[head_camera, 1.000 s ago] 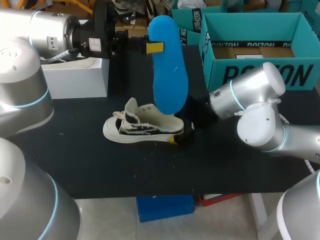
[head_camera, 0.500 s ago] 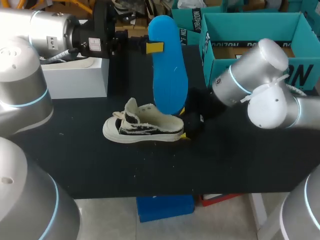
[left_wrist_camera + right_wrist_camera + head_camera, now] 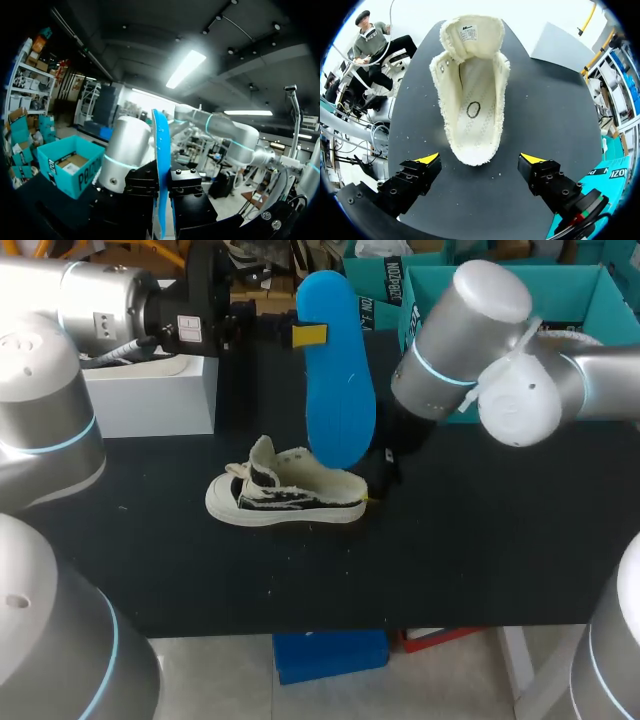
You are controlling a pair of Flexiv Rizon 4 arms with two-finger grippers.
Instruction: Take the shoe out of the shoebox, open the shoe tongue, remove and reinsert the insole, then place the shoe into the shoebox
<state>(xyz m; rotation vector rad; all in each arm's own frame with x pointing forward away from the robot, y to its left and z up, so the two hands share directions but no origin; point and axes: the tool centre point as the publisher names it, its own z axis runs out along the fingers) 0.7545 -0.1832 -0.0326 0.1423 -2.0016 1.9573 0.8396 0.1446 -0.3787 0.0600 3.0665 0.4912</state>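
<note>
Head view: lifts right gripper (image 3: 481, 159) off the heel of the shoe (image 3: 285, 495), fingers spread wide; still pinches blue insole (image 3: 338, 380) upright in left gripper (image 3: 162, 185) above shoe on tabletop (image 3: 470, 550). Frees opening for reinsertion.

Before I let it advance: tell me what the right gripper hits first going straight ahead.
Most likely the heel of the sneaker, lying just ahead of the open right gripper; how far is unclear.

Even overhead light, ceiling strip lamp (image 3: 185, 68) glaring, shadows soft
</note>
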